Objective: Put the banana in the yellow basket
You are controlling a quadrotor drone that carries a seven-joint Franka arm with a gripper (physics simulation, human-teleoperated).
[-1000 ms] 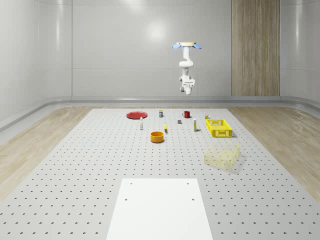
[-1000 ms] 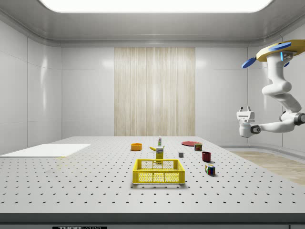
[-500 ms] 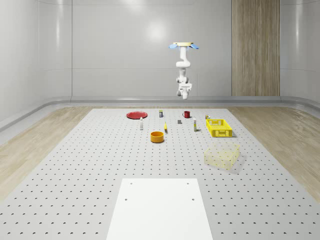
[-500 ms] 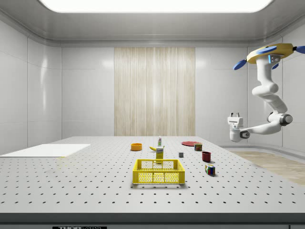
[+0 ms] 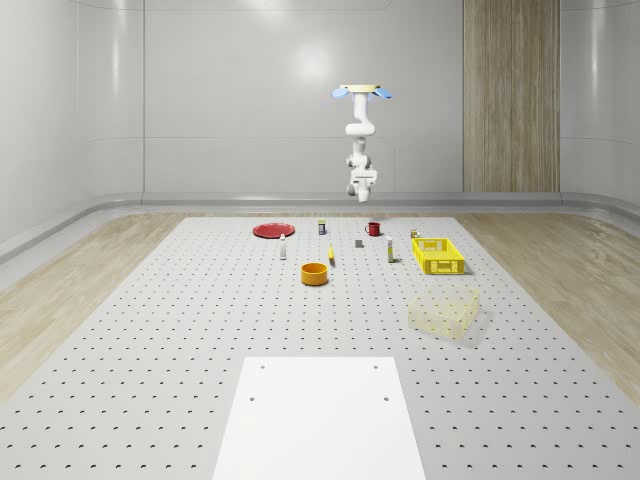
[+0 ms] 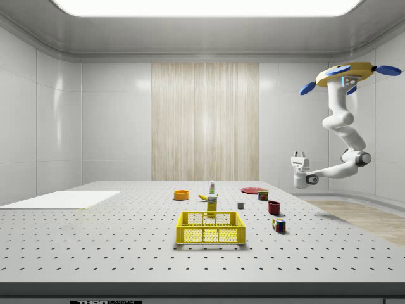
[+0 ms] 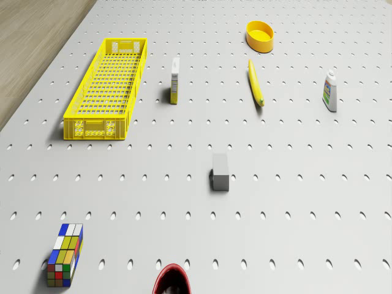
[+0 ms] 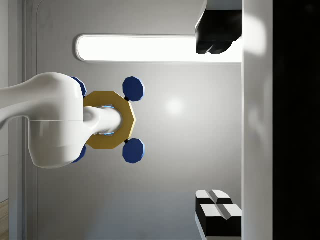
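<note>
Nearest me on the perforated table [image 5: 150, 330] lies a flat white panel [image 5: 320, 415]. Past it, toward the whole-scene view's right, sits a pale see-through basket [image 5: 443, 312].

Farther along stands an orange bowl [image 5: 315, 273]. Just beyond it the banana [image 5: 331, 257] lies flat on the table. The banana is outside the yellow basket [image 5: 440, 267] and well apart from it. A small upright carton [image 7: 175, 80] stands between the two, and the basket has nothing in it. On the banana's other side is a white bottle [image 7: 330, 90].

Farther still are a grey block [image 7: 220, 172] and a colour cube [image 7: 65, 254]. Near the table's far edge sit a red mug [image 5: 373, 228], a small can [image 5: 322, 227] and a red plate [image 5: 272, 230].

At the back the drone [image 5: 362, 91] hovers high over the table's far edge, roughly above the mug. Its white arm bends down and back toward the table. The gripper [image 6: 299, 156] hangs in the air well above the objects and is turned upward. Its two dark fingers [image 8: 215, 45] stand wide apart with nothing between them.
</note>
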